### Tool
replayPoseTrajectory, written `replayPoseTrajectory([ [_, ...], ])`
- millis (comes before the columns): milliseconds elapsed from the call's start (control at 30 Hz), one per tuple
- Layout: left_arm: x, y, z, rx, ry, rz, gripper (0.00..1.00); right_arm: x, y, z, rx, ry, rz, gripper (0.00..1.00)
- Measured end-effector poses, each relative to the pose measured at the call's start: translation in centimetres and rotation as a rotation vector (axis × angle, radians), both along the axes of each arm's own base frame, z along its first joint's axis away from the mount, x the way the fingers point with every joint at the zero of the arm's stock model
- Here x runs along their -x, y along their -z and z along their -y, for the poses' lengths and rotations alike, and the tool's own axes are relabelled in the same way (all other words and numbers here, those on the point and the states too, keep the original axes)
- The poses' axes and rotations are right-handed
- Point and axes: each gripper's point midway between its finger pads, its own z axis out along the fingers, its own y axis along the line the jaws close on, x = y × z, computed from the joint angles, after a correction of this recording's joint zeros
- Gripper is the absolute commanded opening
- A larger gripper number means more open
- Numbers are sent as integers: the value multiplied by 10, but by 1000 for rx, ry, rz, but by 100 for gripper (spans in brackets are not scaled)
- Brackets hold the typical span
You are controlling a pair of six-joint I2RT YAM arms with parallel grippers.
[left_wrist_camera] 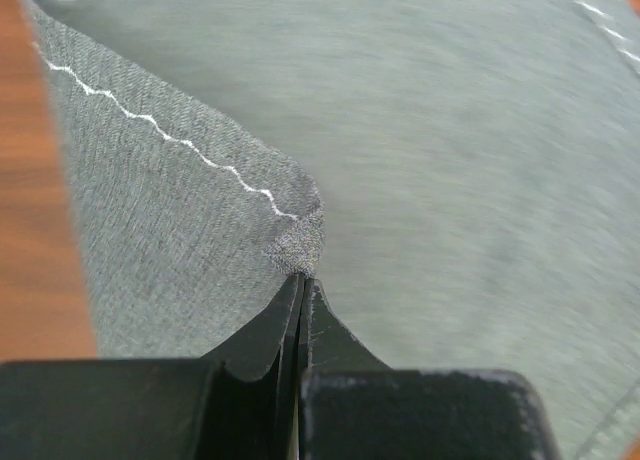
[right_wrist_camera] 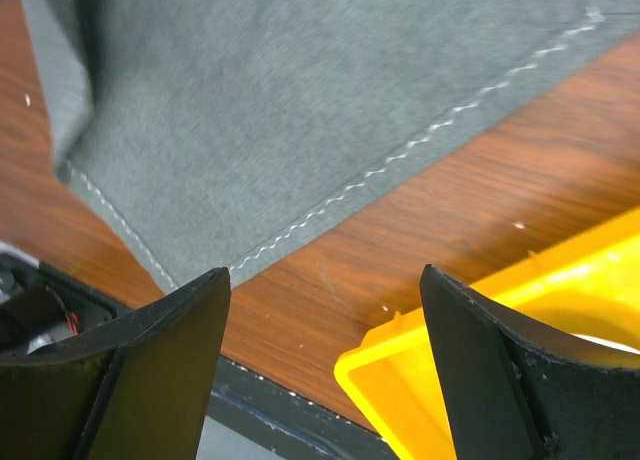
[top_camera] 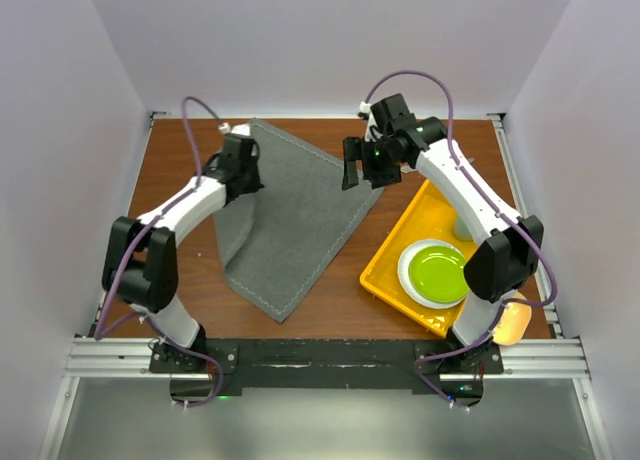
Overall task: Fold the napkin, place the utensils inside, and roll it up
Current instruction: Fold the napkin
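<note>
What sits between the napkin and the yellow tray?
Nothing: only a bare strip of table separates the napkin from the tray, clearest in the right wrist view.

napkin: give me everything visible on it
The napkin is a large dark grey woven cloth with a pale zigzag stitch line along its edge. It lies mostly flat on the wooden table, one corner pointing toward the arm bases. Its left side is lifted: the left hand is shut on a corner there. The right hand is open by the right edge, no cloth between its fingers. Bare table separates it from the yellow tray.
</note>
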Motion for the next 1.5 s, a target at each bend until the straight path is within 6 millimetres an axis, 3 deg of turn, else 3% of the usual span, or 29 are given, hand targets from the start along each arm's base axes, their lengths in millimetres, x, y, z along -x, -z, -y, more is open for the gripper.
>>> replayPoseTrajectory([
  [133,-14,1,73,5,139,6,0,-2,-15,20,-4,54,23,81],
  [300,-23,3,151,8,290,22,0,2,-36,34,-16,85,71,81],
  [533,-28,-1,218,36,406,49,0,2,-41,54,3,132,90,82],
  [867,-45,-9,273,74,473,90,0,3,-33,63,31,152,74,82],
  [1500,-44,10,301,75,549,73,0,3,-28,76,43,184,61,82],
])
